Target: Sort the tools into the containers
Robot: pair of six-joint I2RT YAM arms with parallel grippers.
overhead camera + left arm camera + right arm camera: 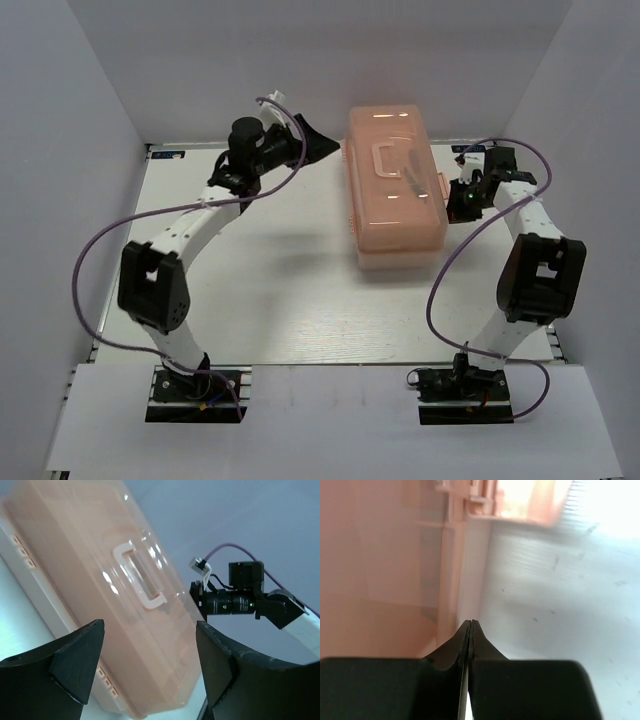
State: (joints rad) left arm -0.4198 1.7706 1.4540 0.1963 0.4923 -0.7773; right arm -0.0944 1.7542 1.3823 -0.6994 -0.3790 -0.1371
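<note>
roughly near-to-far lengthwise, the closed toolbox [395, 215]

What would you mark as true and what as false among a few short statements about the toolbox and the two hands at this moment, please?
1. The toolbox has its lid closed. True.
2. The left hand is shut. False: it is wide open and holds nothing.
3. The right hand is shut and holds nothing. True.
4. The right hand grips the lid handle. False: it is at the right side of the toolbox, and the lid handle on top is free.
</note>
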